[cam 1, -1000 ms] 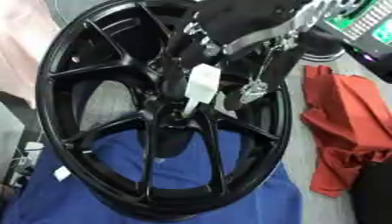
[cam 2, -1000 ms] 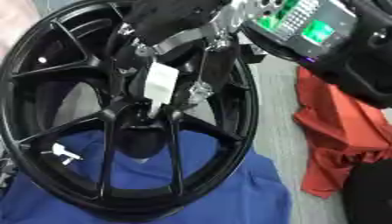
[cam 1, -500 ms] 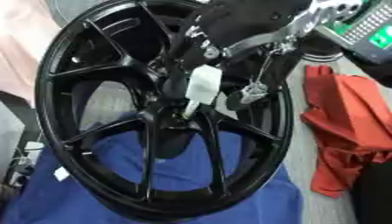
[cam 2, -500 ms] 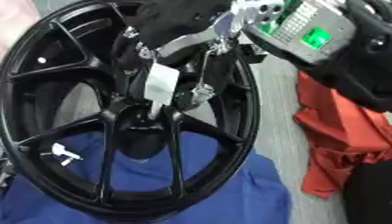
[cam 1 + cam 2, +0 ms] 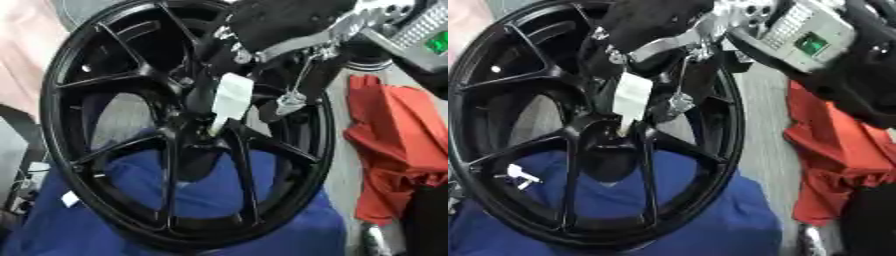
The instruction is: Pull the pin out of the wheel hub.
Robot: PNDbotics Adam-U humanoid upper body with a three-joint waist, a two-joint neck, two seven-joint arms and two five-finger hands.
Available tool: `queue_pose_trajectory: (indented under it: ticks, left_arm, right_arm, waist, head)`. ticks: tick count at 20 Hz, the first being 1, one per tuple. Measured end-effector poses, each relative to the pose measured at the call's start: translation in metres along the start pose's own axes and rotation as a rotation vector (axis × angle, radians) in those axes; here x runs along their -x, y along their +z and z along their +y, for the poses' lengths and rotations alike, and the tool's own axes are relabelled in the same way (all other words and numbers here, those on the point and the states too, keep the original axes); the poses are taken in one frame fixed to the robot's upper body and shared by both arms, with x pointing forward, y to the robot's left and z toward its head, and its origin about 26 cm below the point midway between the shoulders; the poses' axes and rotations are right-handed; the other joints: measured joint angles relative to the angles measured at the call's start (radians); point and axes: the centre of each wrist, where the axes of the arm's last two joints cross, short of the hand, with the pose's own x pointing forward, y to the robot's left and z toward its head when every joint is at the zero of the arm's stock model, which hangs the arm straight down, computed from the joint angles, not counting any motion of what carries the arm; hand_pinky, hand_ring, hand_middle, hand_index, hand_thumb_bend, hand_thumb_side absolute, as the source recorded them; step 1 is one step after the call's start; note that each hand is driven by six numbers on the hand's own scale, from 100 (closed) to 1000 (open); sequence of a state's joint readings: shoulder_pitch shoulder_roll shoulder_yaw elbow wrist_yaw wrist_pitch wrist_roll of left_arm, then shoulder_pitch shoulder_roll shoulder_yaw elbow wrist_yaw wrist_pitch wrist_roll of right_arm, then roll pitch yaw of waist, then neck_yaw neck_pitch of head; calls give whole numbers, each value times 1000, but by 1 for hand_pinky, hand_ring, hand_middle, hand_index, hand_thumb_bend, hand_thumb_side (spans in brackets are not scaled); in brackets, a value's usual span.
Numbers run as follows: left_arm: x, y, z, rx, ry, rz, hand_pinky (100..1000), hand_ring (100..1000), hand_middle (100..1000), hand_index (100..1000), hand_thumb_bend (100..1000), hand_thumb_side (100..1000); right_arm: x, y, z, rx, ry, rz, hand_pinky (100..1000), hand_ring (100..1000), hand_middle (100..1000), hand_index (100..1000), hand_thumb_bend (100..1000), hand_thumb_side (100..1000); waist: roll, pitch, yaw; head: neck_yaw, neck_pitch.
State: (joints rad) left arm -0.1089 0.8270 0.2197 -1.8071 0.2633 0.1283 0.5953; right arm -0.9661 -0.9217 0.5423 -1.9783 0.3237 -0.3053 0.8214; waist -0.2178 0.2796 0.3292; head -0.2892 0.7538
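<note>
In the left eye view, your right hand (image 5: 262,30) comes in from the upper right of the frame and sits over the black wheel hub (image 5: 188,127), which fills the left and middle of the picture. The hand's fingers are curled down toward the centre, pinching the top of a white pin (image 5: 229,100). The pin's long axis runs from upper right to lower left, and its lower tip points into the hub's centre bore, where the spokes meet. A thin silver rod with a small metal end (image 5: 291,97) hangs from the hand just beside the pin on its right. The hub rests on a blue cloth (image 5: 210,200) across the bottom of the frame. A red cloth (image 5: 394,150) lies on the right, apart from the rim. A small white tag (image 5: 70,199) shows at the lower left.

In the right eye view, the pin (image 5: 632,100) stands nearly the same, tilted with its tip at the hub's centre. A grey box with a green lit panel (image 5: 811,42) shows on the arm at the upper right; you cannot read any writing on it.
</note>
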Motion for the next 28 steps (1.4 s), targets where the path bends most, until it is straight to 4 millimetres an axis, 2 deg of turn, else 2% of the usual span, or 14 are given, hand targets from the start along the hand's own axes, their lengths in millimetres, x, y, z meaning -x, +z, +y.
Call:
queue_pose_trajectory:
  ticks: [9,23,24,28]
  left_arm:
    - [0,1,0,4,-2,2,853,788,711,804,420,800]
    - [-1,1,0,5,-1,-1,853,788,711,804,420,800]
    - [-1,1,0,5,-1,-1,856,790,711,803,413,804]
    - [-1,1,0,5,1,-2,856,790,712,804,410,805]
  right_arm:
    - [6,0,3,13,-4,9,822,797,669,739,431,100]
    - [8,-1,6,18,-5,3,822,796,667,738,430,100]
    - [8,-1,6,18,-5,3,817,781,659,717,450,100]
    - [11,-3,9,6,-21,3,817,782,661,718,447,100]
  waist:
    - [0,4,2]
    - [-1,5,3]
    - [-1,5,3]
    - [-12,11,7]
  head:
    - [-4,0]
    - [-4,0]
    - [-4,0]
    - [-3,-1]
